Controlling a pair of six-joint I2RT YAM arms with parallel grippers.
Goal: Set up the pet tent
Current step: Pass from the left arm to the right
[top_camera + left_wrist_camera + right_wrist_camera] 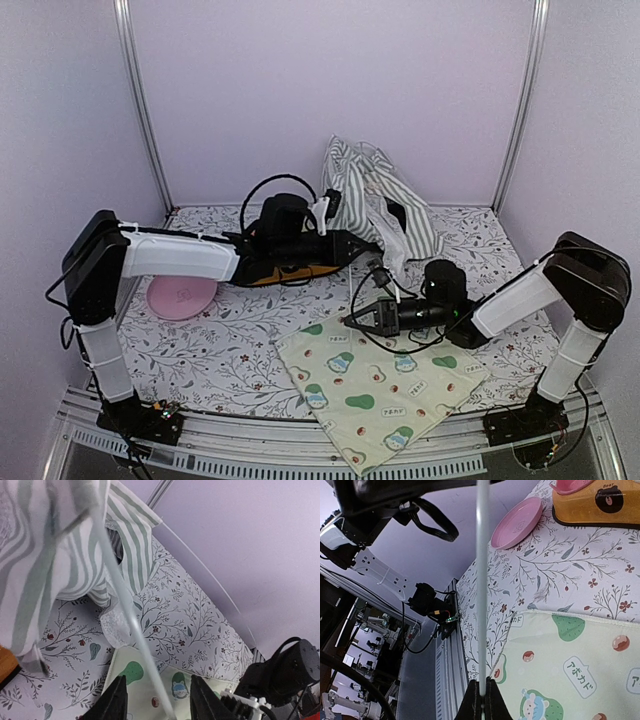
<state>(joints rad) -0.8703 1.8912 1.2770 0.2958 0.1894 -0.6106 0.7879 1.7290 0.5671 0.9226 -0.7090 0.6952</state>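
Overhead, the tent (372,195) is a slumped heap of green-and-white stripes at the far wall, just right of centre. The left gripper (159,695) sits right beside it. Its own camera shows the jaws standing apart, with the thin white pole (127,615) running down between them and nothing pinched. You can't read that from above. The right gripper (481,694), at the far edge of the avocado mat (385,385), is clamped tight on the pole. Its wrist view also catches the pink plate (517,522) and the orange bowl (597,505), which is mostly hidden under the left arm overhead.
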